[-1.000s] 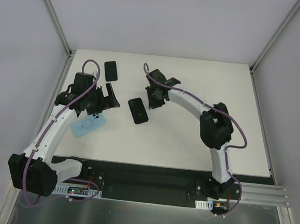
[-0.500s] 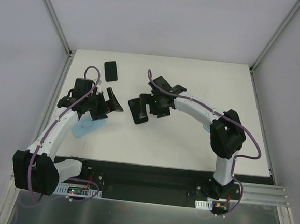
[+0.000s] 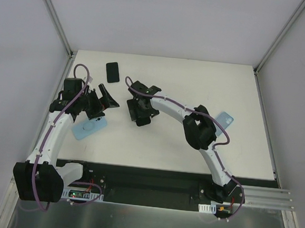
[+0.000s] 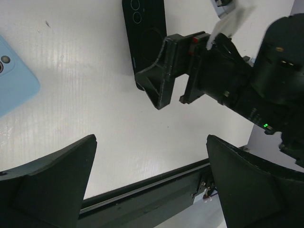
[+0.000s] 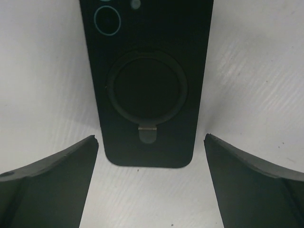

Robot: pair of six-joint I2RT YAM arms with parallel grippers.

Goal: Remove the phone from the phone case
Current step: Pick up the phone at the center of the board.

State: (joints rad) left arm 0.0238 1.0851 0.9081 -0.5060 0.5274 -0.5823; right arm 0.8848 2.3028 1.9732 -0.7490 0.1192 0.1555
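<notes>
A black phone case lies flat, back up, its round ring stand showing. My right gripper is open just above the table, with the case's near end lying between and ahead of its fingers and touching neither. From above, the right gripper covers most of the case. My left gripper is open and empty, left of that spot. In the left wrist view the left gripper looks toward the black case and the right gripper. I cannot tell whether a phone is inside.
A light blue case lies by the left arm, its edge seen in the left wrist view. A black phone-shaped slab lies at the back left. Another light blue piece lies right of the right arm. The white table ends at a black front rail.
The right gripper has opened and swung left and down over the black case. The left arm has barely moved. A light blue piece now shows on the right.
</notes>
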